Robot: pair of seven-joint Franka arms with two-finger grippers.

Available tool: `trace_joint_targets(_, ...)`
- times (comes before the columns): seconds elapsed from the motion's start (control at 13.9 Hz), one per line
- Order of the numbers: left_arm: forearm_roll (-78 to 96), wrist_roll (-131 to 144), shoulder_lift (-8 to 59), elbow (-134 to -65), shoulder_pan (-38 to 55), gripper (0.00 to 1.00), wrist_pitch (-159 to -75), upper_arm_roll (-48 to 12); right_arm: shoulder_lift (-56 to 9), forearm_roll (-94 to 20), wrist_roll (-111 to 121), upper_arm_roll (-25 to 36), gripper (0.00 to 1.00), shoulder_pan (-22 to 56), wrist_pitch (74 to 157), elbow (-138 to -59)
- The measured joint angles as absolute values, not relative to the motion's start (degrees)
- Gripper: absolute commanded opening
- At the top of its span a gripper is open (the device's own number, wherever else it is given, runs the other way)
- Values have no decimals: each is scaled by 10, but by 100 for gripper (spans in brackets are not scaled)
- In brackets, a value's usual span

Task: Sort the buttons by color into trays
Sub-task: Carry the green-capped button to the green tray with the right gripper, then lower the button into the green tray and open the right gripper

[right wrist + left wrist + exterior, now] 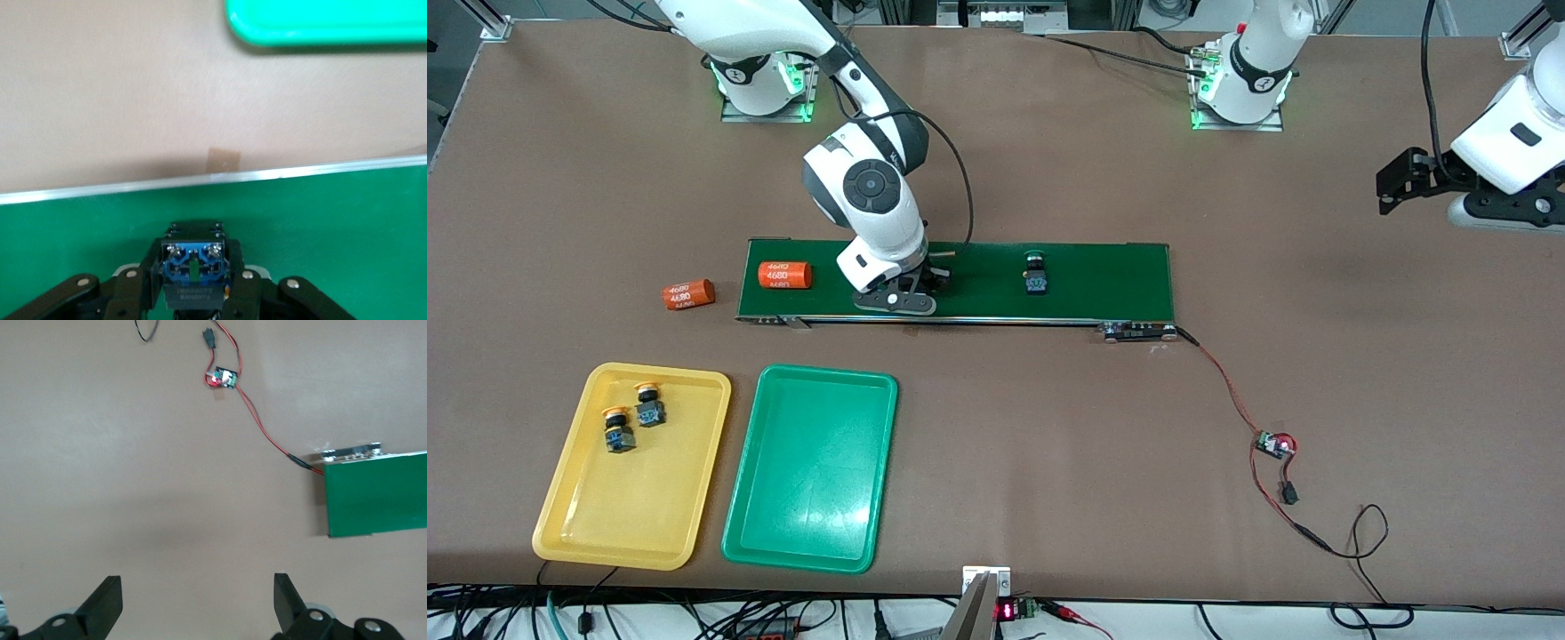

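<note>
The yellow tray (632, 467) lies on the counter (1049, 444) toward the right arm's end, close to the front camera. In it are two yellow-capped buttons (616, 430) (649, 404), lying near each other in the part of the tray farthest from the camera. Just beside it, toward the left arm's end, the green tray (811, 468) holds nothing.

Farther from the camera than both trays runs the dark green belt (1103, 280). The right gripper (907, 289) is down on the belt, its fingers closed on a button (193, 273); the right wrist view shows the button's dark body with its blue underside clamped between them. A second button with a green cap (1036, 273) lies on the belt nearer the left arm's end, apart from the gripper. An orange cylinder (784, 275) lies on the belt at the right arm's end, and another orange cylinder (688, 294) lies on the counter just off that end.

The left gripper (197, 603) waits over bare counter at the left arm's end, its fingers (107, 603) spread wide and holding nothing. A small circuit board (1274, 444) on a red wire (1223, 382) lies on the counter near the belt's end.
</note>
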State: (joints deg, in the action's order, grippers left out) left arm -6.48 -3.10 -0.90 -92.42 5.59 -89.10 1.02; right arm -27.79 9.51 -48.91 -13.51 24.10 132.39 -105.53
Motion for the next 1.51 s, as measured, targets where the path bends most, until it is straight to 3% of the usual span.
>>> trace_joint_targets(0.22,-55,-33,2,-926,56,100,-900,14,-270,95,-449,-106,14,240,1266,-985)
trace_joint_targets(0.57,-17,-26,23,-925,53,100,-922,16,-295,95,-306,-61,14,196,1266,-922)
trace_joint_targets(1.0,-16,-11,25,-920,47,100,-922,15,-408,107,-238,-60,15,140,1409,-869)
trace_joint_targets(1.15,-16,-8,25,-919,48,100,-922,13,-433,116,-235,-60,26,134,1441,-866)
trace_joint_targets(1.22,-16,-7,25,-920,48,100,-920,13,-440,117,-235,-60,41,133,1449,-864)
trace_joint_targets(1.43,-16,-7,28,-921,48,100,-915,13,-445,117,-234,-60,100,133,1451,-859)
trace_joint_targets(1.51,-16,-7,28,-921,48,100,-914,13,-445,117,-234,-61,100,133,1451,-858)
